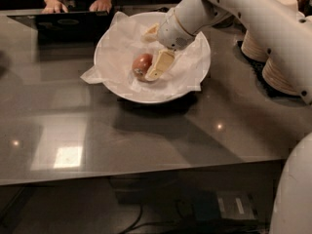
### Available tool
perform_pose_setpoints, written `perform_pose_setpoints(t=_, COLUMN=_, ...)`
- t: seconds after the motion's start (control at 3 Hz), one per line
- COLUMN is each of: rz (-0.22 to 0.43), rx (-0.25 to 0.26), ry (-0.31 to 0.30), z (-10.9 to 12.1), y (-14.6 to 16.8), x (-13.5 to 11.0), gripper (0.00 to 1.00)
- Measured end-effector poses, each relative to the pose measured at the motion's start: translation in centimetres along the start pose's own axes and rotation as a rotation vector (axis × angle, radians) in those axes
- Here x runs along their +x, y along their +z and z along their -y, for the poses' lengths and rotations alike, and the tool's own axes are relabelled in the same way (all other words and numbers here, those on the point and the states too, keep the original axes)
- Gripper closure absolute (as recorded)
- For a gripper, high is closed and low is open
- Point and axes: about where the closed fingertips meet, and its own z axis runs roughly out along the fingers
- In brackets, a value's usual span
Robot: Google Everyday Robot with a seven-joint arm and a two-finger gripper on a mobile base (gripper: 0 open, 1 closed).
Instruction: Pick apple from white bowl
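Observation:
The apple (pixel 141 64), small and reddish-orange, lies on crumpled white paper in the wide white bowl (pixel 168 95) at the back middle of the table. My gripper (pixel 149 54) reaches down into the bowl from the upper right on the white arm (pixel 243 9). It is open: one cream finger (pixel 159 65) rests against the apple's right side, and the other finger (pixel 150 31) stands apart nearer the bowl's far rim. The apple is not between shut fingers and still sits on the paper.
Stacks of beige paper plates (pixel 275 67) stand at the right, close behind my arm. A person's hands (pixel 101 5) rest on a dark laptop (pixel 61 21) at the table's far edge, left of the bowl. The grey table (pixel 146 140) spreads toward the front.

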Motion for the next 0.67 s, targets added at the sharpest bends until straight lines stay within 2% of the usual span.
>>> perform_pose_setpoints(t=0.33, rz=-0.006, rx=-0.018, ry=0.011, z=-0.86, y=1.05, x=0.34, gripper=0.3)
perform_pose_setpoints(t=0.67, rz=-0.005, rx=-0.023, ry=0.012, z=-0.91, y=1.33, x=0.34, gripper=0.3)
